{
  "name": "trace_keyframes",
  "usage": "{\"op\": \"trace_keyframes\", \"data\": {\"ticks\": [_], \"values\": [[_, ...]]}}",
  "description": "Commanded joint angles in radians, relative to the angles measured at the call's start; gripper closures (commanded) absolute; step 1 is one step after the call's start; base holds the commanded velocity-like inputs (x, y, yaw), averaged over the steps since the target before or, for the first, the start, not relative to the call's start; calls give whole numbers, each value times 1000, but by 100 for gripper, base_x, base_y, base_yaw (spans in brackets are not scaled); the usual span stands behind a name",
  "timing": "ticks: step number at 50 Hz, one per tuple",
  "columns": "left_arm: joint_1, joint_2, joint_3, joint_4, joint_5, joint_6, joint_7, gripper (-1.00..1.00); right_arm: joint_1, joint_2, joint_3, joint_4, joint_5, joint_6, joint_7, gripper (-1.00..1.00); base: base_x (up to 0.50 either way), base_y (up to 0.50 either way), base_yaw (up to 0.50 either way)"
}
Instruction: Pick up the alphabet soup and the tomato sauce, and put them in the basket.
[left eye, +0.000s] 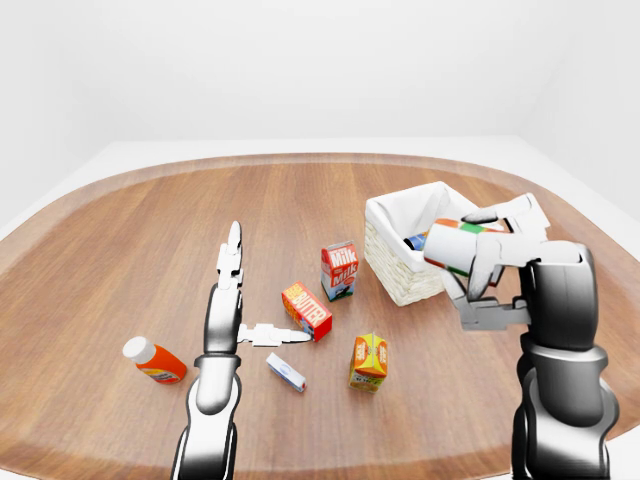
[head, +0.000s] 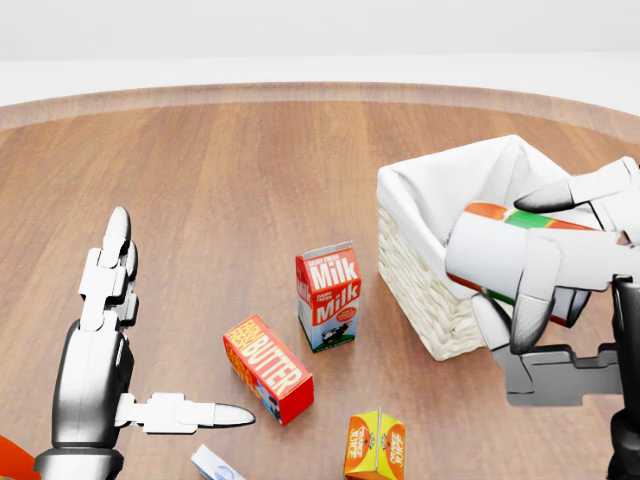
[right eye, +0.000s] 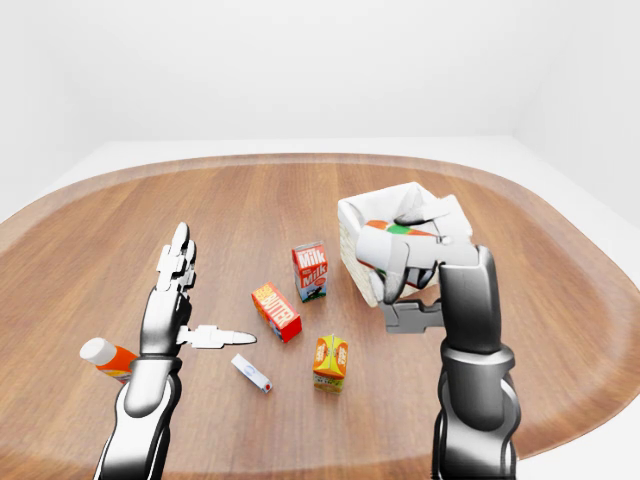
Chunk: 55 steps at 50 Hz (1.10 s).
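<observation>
Two arms reach over the round wooden table (left eye: 120, 230), which fills most of each view. Right of centre in the head view sits the basket (head: 440, 300), wicker with a white liner. In the left-eye view a blue-labelled can (left eye: 416, 241) shows inside it, mostly hidden by the right hand (head: 545, 290), so its label cannot be read.

That hand hangs at the right edge of the head view, level with the basket's rim and overlapping its near wall. Its fingers (head: 527, 292) are wrapped around the tomato sauce (head: 490, 255), a white can with red and green bands lying on its side: one finger crosses the can's lower face, another runs along its top, and the white end pokes out to the left.

At lower left the left hand (head: 100, 340) holds nothing, fingers straight toward the top of the frame, thumb out to the right.

Between the hands lie a milk carton (head: 328, 296), a butter box (head: 267, 368), a juice carton (head: 374, 445) and a small white packet (left eye: 285, 372)
</observation>
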<state>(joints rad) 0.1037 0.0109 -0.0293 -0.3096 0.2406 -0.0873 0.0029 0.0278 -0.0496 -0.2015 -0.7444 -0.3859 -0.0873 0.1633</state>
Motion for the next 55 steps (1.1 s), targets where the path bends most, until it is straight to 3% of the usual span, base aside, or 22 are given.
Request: {"op": "trace_keyframes", "data": {"ticks": [1, 30, 55], "values": [[5, -1, 2, -14, 5, 0, 6, -100, -153, -67, 21, 67, -47, 0, -50, 100, 0, 0, 0], [2, -1, 0, -15, 3, 0, 3, -100, -467, -164, 70, 519, -210, 0, -181, 100, 0, 0, 0], [-1, -1, 0, -21, 4, 0, 4, -100, -757, -266, 100, 1191, -313, 0, -421, 100, 0, 0, 0]]}}
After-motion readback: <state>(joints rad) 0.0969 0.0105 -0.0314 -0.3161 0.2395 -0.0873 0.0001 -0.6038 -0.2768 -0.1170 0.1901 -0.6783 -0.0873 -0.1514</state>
